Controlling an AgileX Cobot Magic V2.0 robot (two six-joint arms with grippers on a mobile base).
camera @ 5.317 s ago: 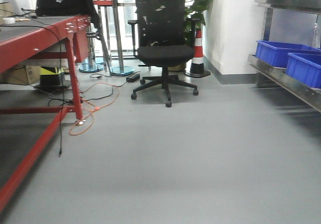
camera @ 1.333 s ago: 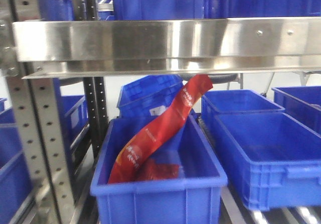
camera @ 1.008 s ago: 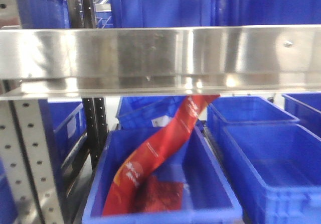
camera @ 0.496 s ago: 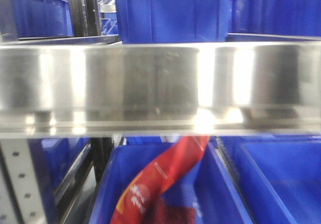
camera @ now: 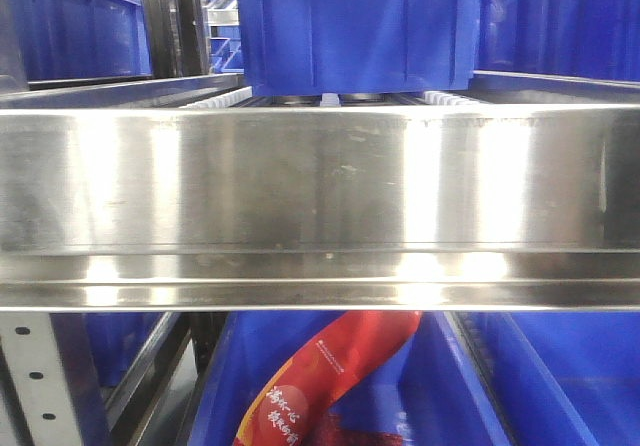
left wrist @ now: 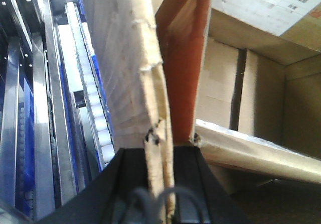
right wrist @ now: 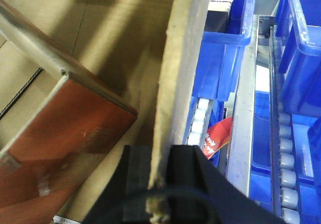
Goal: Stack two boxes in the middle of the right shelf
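Observation:
The shelf's shiny steel front lip [camera: 320, 206] fills the middle of the front view, close up. My left gripper [left wrist: 160, 158] is shut on the upright wall of an open cardboard box [left wrist: 130, 73]. My right gripper [right wrist: 161, 169] is shut on the opposite wall of the cardboard box [right wrist: 180, 58]. A reddish-brown panel shows inside the box in the left wrist view [left wrist: 183, 58] and in the right wrist view [right wrist: 65, 128]. A second box is not clearly seen. Roller tracks of the shelf [left wrist: 93, 98] lie beside the box.
A blue bin [camera: 350, 26] stands on the tier behind the lip. Below the lip, a red bag [camera: 330, 376] leans in another blue bin [camera: 560, 366]. More blue bins [right wrist: 301, 48] and a perforated upright [camera: 40, 376] flank the box.
The view turned from the open floor to the rack. Over the last second the steel lip grew larger and sank in the frame, hiding more of the red bag's bin.

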